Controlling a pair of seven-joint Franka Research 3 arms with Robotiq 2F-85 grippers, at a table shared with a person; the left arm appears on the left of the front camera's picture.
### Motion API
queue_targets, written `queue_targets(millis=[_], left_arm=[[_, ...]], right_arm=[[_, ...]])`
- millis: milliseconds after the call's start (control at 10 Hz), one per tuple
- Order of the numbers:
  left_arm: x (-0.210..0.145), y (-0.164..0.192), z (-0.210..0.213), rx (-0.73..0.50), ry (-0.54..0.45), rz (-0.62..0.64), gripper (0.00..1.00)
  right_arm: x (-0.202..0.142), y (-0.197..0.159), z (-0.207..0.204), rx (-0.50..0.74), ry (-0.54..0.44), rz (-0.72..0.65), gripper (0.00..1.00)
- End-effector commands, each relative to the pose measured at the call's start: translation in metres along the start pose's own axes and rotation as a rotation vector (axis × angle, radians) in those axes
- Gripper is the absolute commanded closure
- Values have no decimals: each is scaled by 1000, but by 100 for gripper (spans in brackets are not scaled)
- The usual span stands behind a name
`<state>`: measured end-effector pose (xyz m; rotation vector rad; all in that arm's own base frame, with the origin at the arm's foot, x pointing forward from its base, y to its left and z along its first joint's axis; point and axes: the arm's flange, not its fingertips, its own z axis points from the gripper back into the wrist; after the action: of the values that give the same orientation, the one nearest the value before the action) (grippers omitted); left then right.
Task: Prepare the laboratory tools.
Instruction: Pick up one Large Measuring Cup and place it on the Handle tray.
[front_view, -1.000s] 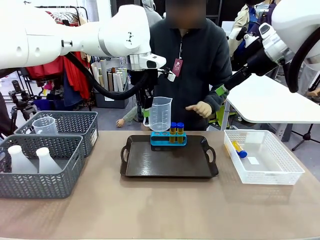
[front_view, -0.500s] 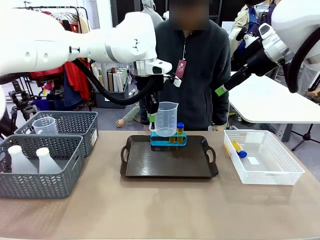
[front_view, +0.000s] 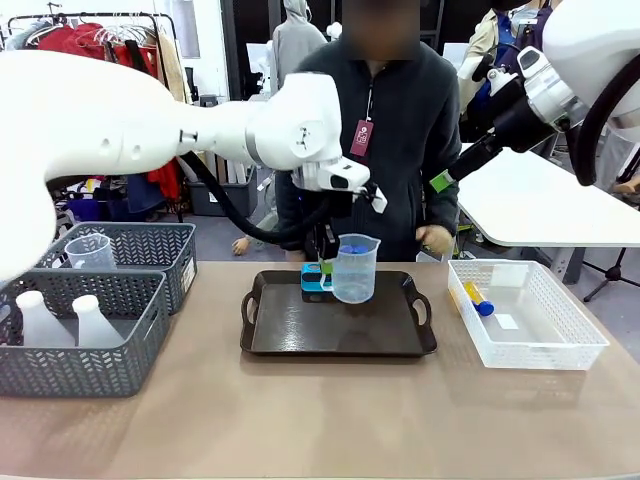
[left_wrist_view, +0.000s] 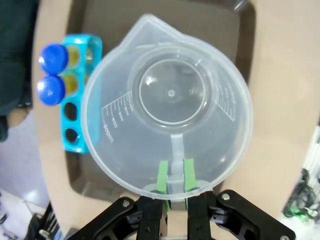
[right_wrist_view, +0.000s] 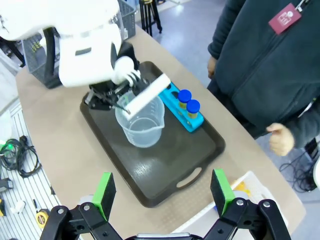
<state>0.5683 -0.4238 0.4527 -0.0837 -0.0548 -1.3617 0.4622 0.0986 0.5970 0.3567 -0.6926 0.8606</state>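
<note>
Left wrist view: the left gripper (left_wrist_view: 172, 181) is clamped on the handle of the clear beaker (left_wrist_view: 170, 100), which stands upright over the dark tray (left_wrist_view: 220, 35).
Just beside the beaker, off to one side of the fingers, the blue rack (left_wrist_view: 75, 132) holds two blue-capped tubes (left_wrist_view: 52, 57) of yellow liquid. Whether the beaker's base touches the tray cannot be told. The right gripper (right_wrist_view: 163, 192) hangs high above the tray with its fingers wide apart, and the beaker and rack lie below and ahead of it.
</note>
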Motion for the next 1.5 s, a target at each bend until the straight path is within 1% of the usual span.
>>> queue_targets(millis=[0,200,400,900,1100,1400], left_arm=[[7,-5,-19,15,32,-68,100],[13,1,-39,37,36,-117,100],[20,-3,-56,35,31,-155,100],[22,-3,-67,21,29,-181,100],[22,3,-68,15,32,-187,100],[22,0,-66,14,27,-190,43]], right_arm=[[0,-1,1,14,-18,-4,0],[0,-1,1,14,-18,-4,0],[0,-1,1,14,-18,-4,0],[0,-1,1,14,-18,-4,0],[0,-1,1,14,-18,-4,0],[0,-1,1,14,-18,-4,0]])
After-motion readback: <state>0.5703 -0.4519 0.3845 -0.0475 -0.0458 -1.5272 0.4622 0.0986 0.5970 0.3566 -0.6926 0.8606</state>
